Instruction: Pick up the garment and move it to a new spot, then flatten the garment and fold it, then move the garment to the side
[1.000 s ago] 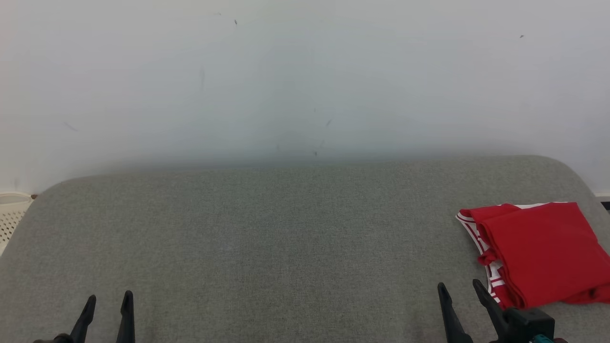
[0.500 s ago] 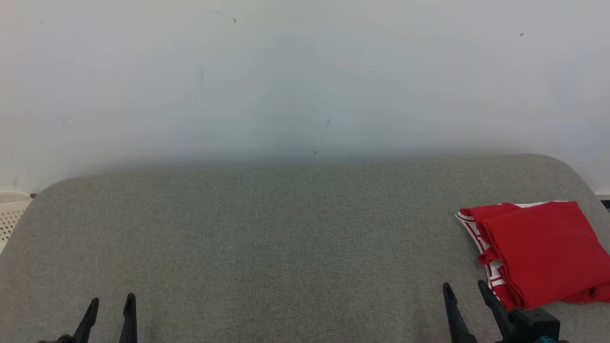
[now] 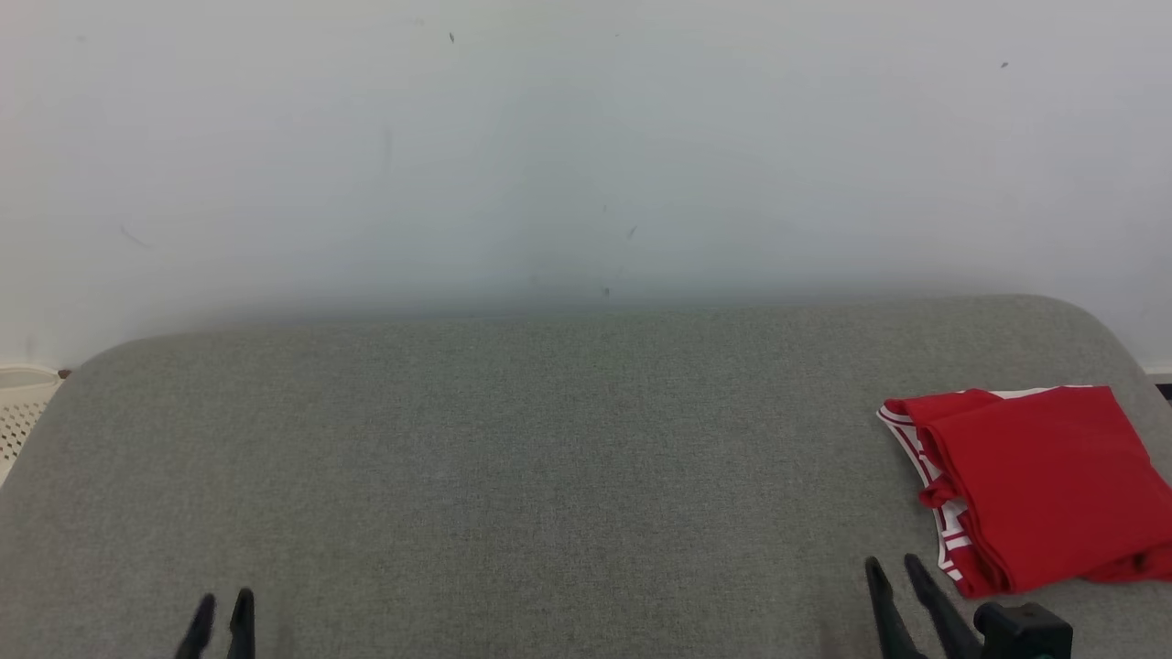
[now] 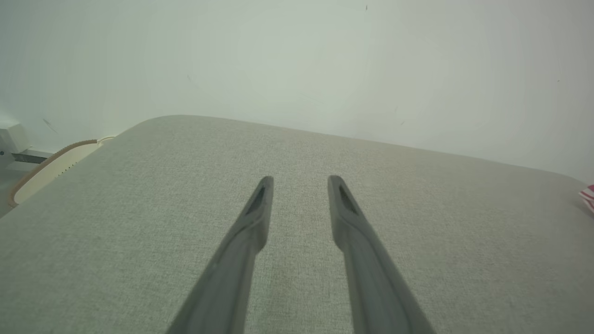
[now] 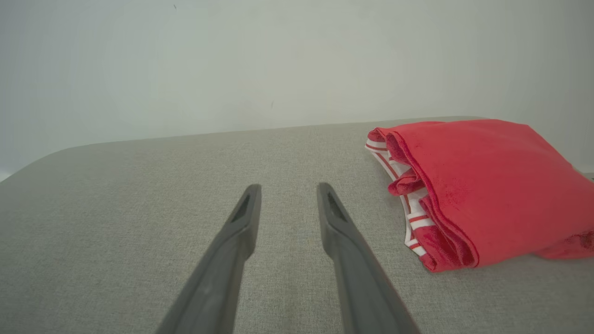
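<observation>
Grey cushion (image 3: 549,458): 1 | red garment (image 3: 1044,485): 1 | left pincer (image 3: 225,597): spread | right pincer (image 3: 894,561): spread

The desk (image 3: 513,458) is covered in grey woven fabric. Its far corners are rounded and its far edge runs along a pale wall. On it lies the garment (image 3: 1044,485), red and folded into a flat, roughly square bundle. It sits at the desk's right side, close to the right edge and nearer the back than the front. The layers show along the bundle's left side, where red-and-white striped trim peeks out from under the top fold. The grey cloth around it lies smooth.
</observation>
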